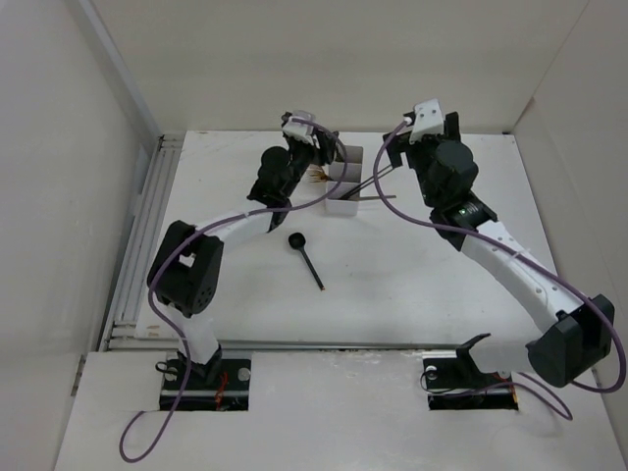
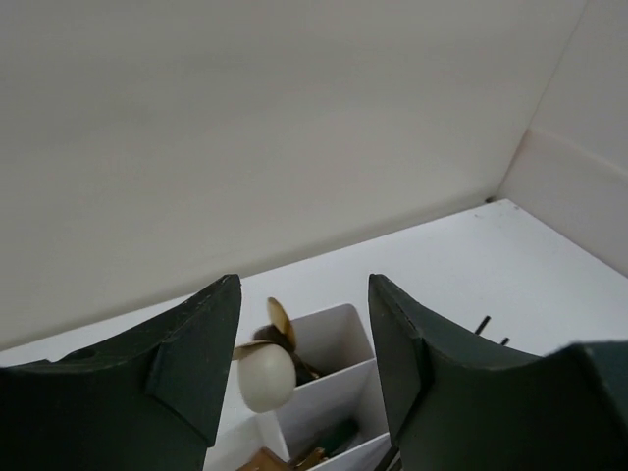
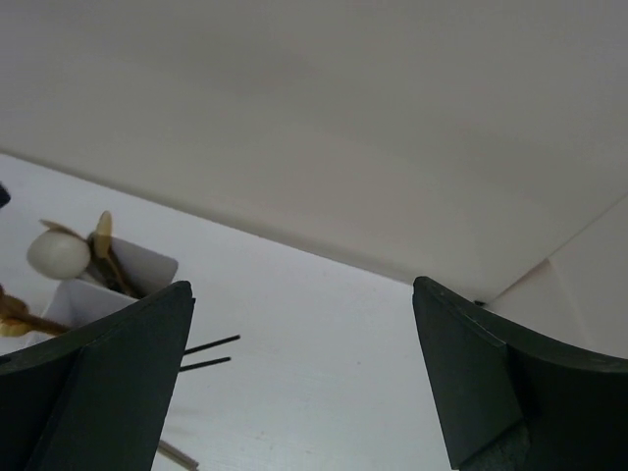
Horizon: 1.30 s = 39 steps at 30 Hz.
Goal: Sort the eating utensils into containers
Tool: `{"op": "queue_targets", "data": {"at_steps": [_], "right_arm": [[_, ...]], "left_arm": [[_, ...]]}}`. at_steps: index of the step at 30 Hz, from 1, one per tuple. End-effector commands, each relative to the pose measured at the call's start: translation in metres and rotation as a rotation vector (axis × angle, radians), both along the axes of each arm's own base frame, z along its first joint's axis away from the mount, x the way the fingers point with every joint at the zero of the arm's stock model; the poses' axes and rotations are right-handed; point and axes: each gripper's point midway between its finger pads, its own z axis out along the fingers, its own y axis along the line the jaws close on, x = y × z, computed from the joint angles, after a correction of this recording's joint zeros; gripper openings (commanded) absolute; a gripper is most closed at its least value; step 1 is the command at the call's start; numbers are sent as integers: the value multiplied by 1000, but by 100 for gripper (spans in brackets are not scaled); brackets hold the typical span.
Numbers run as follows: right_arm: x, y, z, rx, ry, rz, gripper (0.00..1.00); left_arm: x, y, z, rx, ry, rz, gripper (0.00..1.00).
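The white three-compartment box (image 1: 340, 207) stands at the back middle of the table. In the left wrist view its far compartment (image 2: 334, 334) holds gold-bowled spoons (image 2: 282, 323) and a white-bowled spoon (image 2: 265, 379); copper forks (image 2: 285, 459) show in a nearer one. Dark chopsticks (image 1: 378, 197) stick out of the box to the right, and their tips show in the right wrist view (image 3: 210, 352). A black spoon (image 1: 305, 256) lies on the table in front of the box. My left gripper (image 2: 304, 319) is open and empty high above the box. My right gripper (image 3: 302, 304) is open and empty to the right of the box (image 3: 128, 270).
White walls close in the table at the back and on both sides. A metal rail (image 1: 142, 245) runs along the left edge. A thin pale stick (image 3: 177, 454) lies on the table near the chopstick tips. Purple cables (image 1: 412, 211) run along both arms.
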Motion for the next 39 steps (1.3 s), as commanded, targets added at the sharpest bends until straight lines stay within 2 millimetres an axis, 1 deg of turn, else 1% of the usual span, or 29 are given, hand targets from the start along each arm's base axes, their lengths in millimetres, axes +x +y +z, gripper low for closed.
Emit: {"op": "queue_targets", "data": {"at_steps": [1, 2, 3, 4, 5, 7, 9, 11, 12, 15, 16, 17, 18, 19, 20, 21, 22, 23, 24, 25, 26, 28, 29, 30, 32, 34, 35, 37, 39], "right_arm": [[-11, 27, 2, 2, -1, 85, 98], [-12, 31, -3, -3, 8, 96, 98], [-16, 34, -4, -3, 8, 105, 98], [-16, 34, -4, -3, 8, 105, 98], [-19, 44, -8, -9, 15, 142, 98], [-25, 59, -13, -22, 32, 199, 98], [-33, 78, -20, -40, 57, 277, 98], [-37, 89, -36, -65, 119, 331, 96], [-45, 108, -48, -74, 158, 404, 94], [-59, 137, -95, -97, 305, 477, 86], [-62, 146, -107, -92, 343, 490, 84], [-62, 156, -132, -89, 409, 495, 80], [-65, 164, -145, -98, 452, 503, 66], [-70, 180, -150, -99, 476, 542, 55], [-71, 190, -159, -104, 513, 557, 47], [-74, 198, -195, -143, 624, 558, 39], [-80, 209, -207, -172, 668, 581, 39], [-78, 221, -205, -168, 682, 586, 39], [-79, 229, -233, -200, 754, 580, 42], [-84, 229, -247, -239, 800, 566, 48], [-84, 235, -249, -235, 811, 556, 51], [-91, 240, -273, -241, 870, 545, 58], [-92, 243, -272, -221, 872, 553, 59], [-93, 244, -279, -213, 892, 555, 61], [-94, 245, -285, -200, 910, 544, 62], [-100, 249, -302, -214, 961, 566, 62], [-103, 248, -307, -224, 986, 569, 62], [-107, 254, -308, -225, 992, 591, 60], [-109, 255, -320, -234, 1018, 597, 55]], "left_arm": [[4, 28, 24, 58, 11, 92, 52], [2, 37, 37, 57, -7, 105, 53], [2, 45, 33, 68, 11, 118, 55], [0, 47, 36, 78, 6, 121, 55], [0, 58, 44, 77, 0, 132, 55], [-2, 66, 46, 87, 14, 135, 55], [-7, 79, 65, 73, -16, 147, 56], [-14, 87, 69, 85, -27, 141, 57], [-20, 100, 89, 68, -61, 162, 57], [-23, 127, 86, 74, -19, 216, 59], [-24, 148, 88, 53, -3, 264, 59], [-25, 160, 80, 49, 33, 300, 59], [-26, 172, 64, 49, 74, 340, 61], [-31, 192, 65, 41, 79, 405, 62], [-35, 201, 55, 42, 113, 429, 62], [-40, 208, 46, 51, 136, 447, 64], [-46, 213, 26, 63, 183, 455, 64], [-53, 224, 26, 56, 194, 475, 65], [-59, 230, 14, 66, 241, 484, 65], [-64, 234, -1, 57, 284, 493, 65], [-71, 244, 1, 41, 285, 511, 65], [-79, 250, -6, 34, 298, 523, 65], [-85, 250, -17, 32, 320, 522, 66], [-92, 253, -13, 24, 304, 531, 66], [-99, 254, -23, 31, 321, 531, 66], [-104, 256, -25, 30, 320, 541, 66], [-106, 256, -20, 24, 307, 540, 66], [-109, 257, -28, 30, 320, 541, 66], [-111, 257, -30, 30, 320, 541, 66]]}}
